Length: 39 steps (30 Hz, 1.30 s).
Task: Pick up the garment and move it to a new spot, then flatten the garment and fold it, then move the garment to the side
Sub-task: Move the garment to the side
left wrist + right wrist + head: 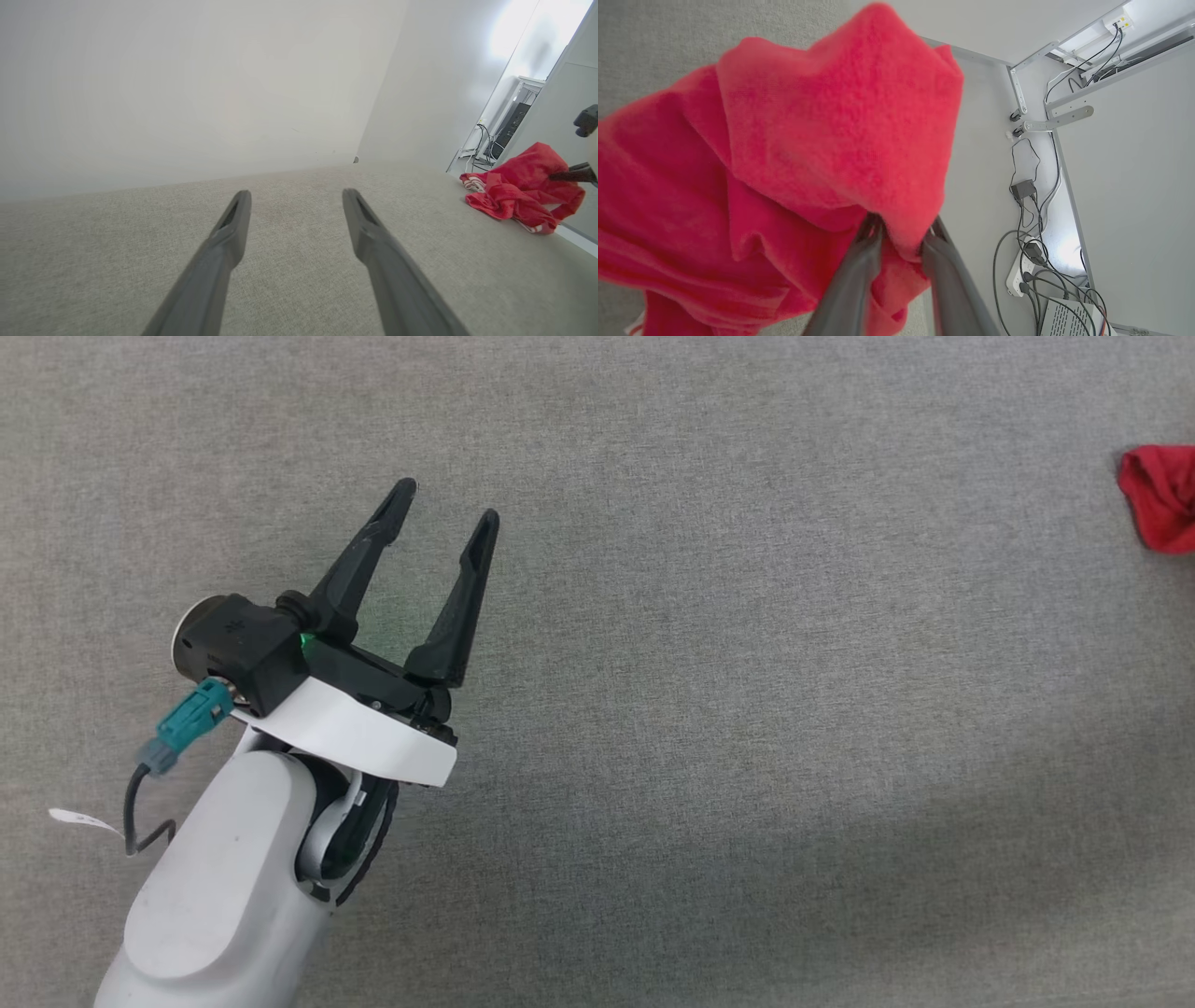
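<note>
The left hand (446, 502), fingers spread, is over the grey worktop (747, 709); the garment (1162, 509) sits bunched at the right edge, well apart.

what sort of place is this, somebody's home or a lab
Probably a lab or test room, not a home: a broad grey fabric-covered work surface, bare white walls, and a power strip with tangled cables beside a vented electronics box.
</note>
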Tool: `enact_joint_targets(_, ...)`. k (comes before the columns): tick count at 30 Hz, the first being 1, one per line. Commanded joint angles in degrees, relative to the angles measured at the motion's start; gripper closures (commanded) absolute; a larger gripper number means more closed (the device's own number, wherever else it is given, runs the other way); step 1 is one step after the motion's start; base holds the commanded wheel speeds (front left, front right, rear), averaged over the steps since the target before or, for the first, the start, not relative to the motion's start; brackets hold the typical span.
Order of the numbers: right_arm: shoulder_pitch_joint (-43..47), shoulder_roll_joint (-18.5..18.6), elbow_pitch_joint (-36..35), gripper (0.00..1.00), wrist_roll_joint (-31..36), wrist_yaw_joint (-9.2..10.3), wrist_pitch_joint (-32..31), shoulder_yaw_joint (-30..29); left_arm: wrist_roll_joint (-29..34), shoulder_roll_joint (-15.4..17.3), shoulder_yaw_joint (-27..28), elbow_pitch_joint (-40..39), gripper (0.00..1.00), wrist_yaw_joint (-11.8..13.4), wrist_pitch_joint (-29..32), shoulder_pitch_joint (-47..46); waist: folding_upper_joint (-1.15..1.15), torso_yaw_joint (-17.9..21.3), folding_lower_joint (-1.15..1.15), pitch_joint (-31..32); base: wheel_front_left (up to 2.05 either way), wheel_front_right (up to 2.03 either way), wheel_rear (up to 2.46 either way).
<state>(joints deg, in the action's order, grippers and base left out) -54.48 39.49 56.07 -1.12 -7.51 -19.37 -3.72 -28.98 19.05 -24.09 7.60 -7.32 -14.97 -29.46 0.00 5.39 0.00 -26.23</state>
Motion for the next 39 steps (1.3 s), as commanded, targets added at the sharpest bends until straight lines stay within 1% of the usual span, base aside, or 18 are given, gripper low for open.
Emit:
enact_joint_targets(1,-0.85,-0.32,0.6,0.0,0.79,0.04,1.04,-0.66,-0.62,0.23,0.24,-0.06,0.0,-0.19,-0.28,-0.84,0.0,-0.1,0.0,0.01,0.0,0.0,0.0)
enact_joint_targets(6,-2.4,0.07,1.64,0.0,3.48,0.04,3.54,-2.66,-1.28,0.52,1.48,-0.33,0.0,-0.19,-0.28,0.19,0.0,-0.22,0.0,0.35,0.0,0.0,0.0)
enact_joint_targets(12,-3.24,-1.48,2.13,0.0,3.4,0.04,7.18,-3.23,-1.62,0.77,3.93,-0.75,0.0,-0.19,-0.28,2.25,0.0,-0.08,0.0,1.68,0.0,0.0,0.0)
enact_joint_targets(17,-3.09,-4.54,1.92,0.0,0.72,0.04,11.03,-3.3,-1.45,0.52,6.27,-0.92,0.0,-0.19,-0.27,4.28,0.0,-0.15,0.0,3.41,0.0,0.0,0.0)
enact_joint_targets(20,-1.97,-6.87,1.33,0.0,-1.26,0.04,13.32,-2.4,-0.99,0.8,7.5,-0.65,0.0,-0.19,-0.27,5.35,0.0,-0.34,0.0,4.69,0.0,0.0,0.0)
enact_joint_targets(27,2.31,-11.83,-1.58,0.0,-6.43,0.04,19.37,0.81,-0.07,0.15,11.24,0.11,0.0,-0.19,-0.28,8.35,0.0,-1.19,0.0,8.23,0.0,0.0,0.0)
enact_joint_targets(30,4.84,-13.35,-3.45,0.0,-8.78,0.04,21.89,2.54,0.88,-0.67,13.57,0.44,0.0,-0.19,-0.28,9.86,0.0,-1.62,0.0,9.9,0.0,0.0,0.0)
enact_joint_targets(32,5.67,-13.68,-3.99,0.0,-9.27,0.04,22.59,2.86,1.25,-0.81,14.26,0.59,0.0,-0.19,-0.28,10.44,0.0,-1.72,0.0,10.48,0.0,0.0,0.0)
enact_joint_targets(39,12.44,-15.93,-9.08,0.0,-12.52,0.04,28.05,6.52,4.1,-2.01,19.57,1.08,0.0,-0.19,-0.28,13.65,0.0,-2.57,0.0,14.53,0.0,0.0,0.0)
